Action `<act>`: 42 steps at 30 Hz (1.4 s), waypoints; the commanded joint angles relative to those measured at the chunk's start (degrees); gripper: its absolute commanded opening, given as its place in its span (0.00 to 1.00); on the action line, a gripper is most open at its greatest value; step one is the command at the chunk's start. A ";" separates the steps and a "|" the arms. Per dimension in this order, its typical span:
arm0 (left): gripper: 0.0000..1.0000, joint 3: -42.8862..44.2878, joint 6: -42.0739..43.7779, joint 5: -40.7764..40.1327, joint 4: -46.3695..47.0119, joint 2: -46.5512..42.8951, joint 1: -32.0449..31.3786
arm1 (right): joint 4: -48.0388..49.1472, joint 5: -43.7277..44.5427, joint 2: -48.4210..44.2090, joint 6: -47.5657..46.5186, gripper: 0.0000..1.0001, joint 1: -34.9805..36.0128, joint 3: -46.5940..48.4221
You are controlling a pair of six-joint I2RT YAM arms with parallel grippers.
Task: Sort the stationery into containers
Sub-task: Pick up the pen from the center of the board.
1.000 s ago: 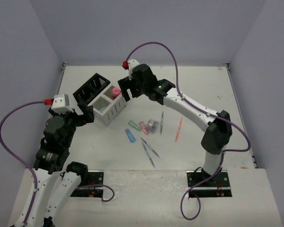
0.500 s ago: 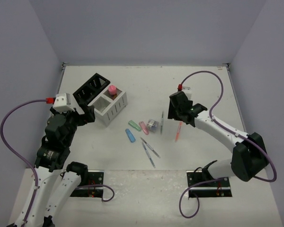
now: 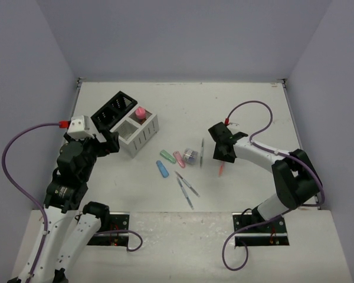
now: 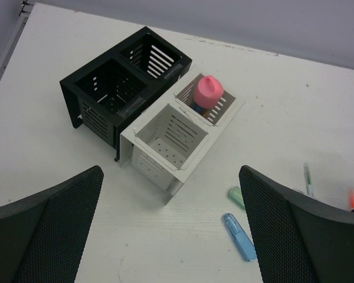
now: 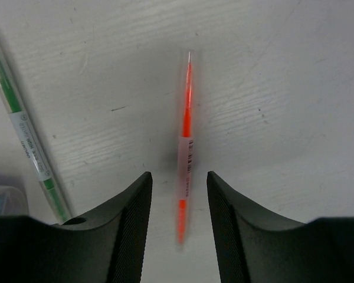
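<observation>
Stock count, sorting job, early stage: one item boxed, eight counted loose.

Item under work. Orange pen (image 5: 187, 118): directly beneath the right claw (image 5: 178, 184), flat on the table (image 5: 283, 88), lying between the two jaws with its length running away from the claw. The jaws stand apart, one on each side of the barrel, with a sliver of bare table showing on both sides, so the pen is not clamped. It has a thin translucent orange barrel, a white label band near the middle and a fine point at the far end. It is judged low-lying and likely to roll, so a grip would best land on the labelled middle.

Just left of that claw. Pen with a clear barrel and green core (image 5: 23, 135), loose and clear of the jaws.

Further left of that claw, seen from above. Small clear-purple piece (image 3: 190, 155), pink stick (image 3: 179, 159), green stick (image 3: 167, 156) and blue stick (image 3: 162, 169), grouped close together. Two thin grey pens (image 3: 187, 184) lie nearer the arm bases. All are loose and unsorted.

Left claw (image 4: 171, 170): jaws wide apart, nothing in them, poised above the table.

Ahead of the left claw. White box (image 4: 150, 165): near compartment empty; far compartment holds the pink-capped bottle (image 4: 208, 91), upright. This is the one item counted as done.

Beyond and left of the white box. Black box (image 4: 88, 109): right beside the white box, seemingly touching it. Both compartments look empty.
</observation>
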 commanded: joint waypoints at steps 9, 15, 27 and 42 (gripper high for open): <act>1.00 0.41 0.76 1.10 1.18 0.78 0.13 | 1.51 -4.93 2.95 2.82 0.38 -2.01 0.61; 1.00 1.19 0.41 2.92 1.18 1.55 0.13 | 1.42 -8.16 2.95 1.45 0.27 -2.62 0.70; 1.00 4.64 -1.45 8.03 1.54 1.82 0.13 | -1.17 -10.46 3.93 0.74 0.14 -1.90 1.34; 1.00 7.58 -2.28 10.41 2.27 2.68 0.05 | -1.91 -13.72 10.53 0.34 0.30 1.38 2.12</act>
